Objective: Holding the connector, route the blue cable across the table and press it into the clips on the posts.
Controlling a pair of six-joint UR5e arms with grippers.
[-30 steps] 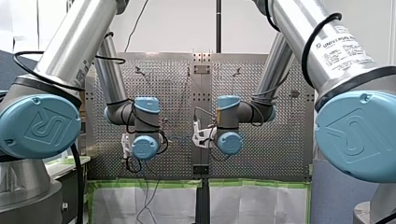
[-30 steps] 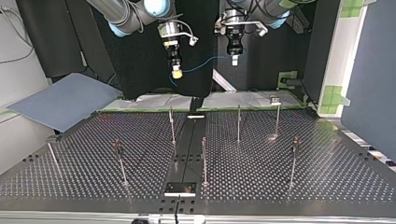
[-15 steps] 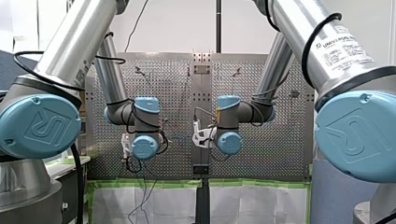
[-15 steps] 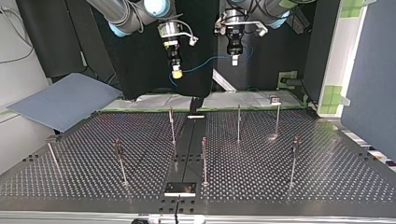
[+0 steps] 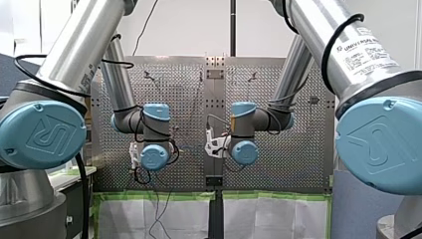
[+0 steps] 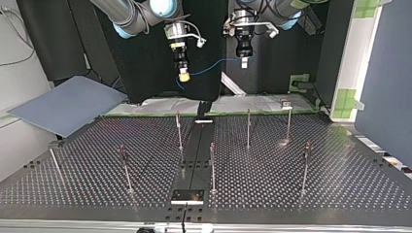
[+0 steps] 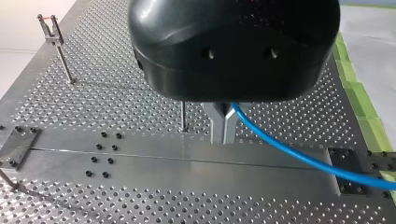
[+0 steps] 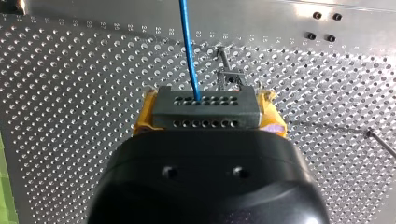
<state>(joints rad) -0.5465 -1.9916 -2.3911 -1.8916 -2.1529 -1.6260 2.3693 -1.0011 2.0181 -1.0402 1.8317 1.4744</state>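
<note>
Two grippers, both loaded. Right gripper (image 8: 207, 116) is clamped on the connector (image 8: 205, 105), with its yellow pads (image 8: 145, 116) flat on the two side faces. The cable (image 7: 299, 156) exits the connector's hole face straight ahead. Left gripper (image 7: 223, 137) has its metal fingers (image 7: 216, 123) pinched together on the cable partway along, and the cable leaves sideways from between them.

In the top view both hang side by side well above the table (image 7: 116, 93). A short cable span runs between them, clear of every post. Posts (image 6: 248, 128) stand apart across the table, each with a small clip (image 7: 49, 29) on top. None holds cable as far as I can see, so routing is not yet started.

Handling, my read:
- **Cable:** thin, light and limp, with no push stiffness. It only goes where tension puts it, so keep the span taut between the two grips and lower it onto a clip from above.
- **Connector:** rigid and boxy, so the flat sides are the right hold, as now.
- **Jacket:** looks smooth and may slide in the metal fingers. That helps paying out but hurts when pressing.
- **Posts:** thin and likely to flex, so grip the cable just beside the clip when pressing.
- **Connector exit:** avoid a sharp bend there.
</note>
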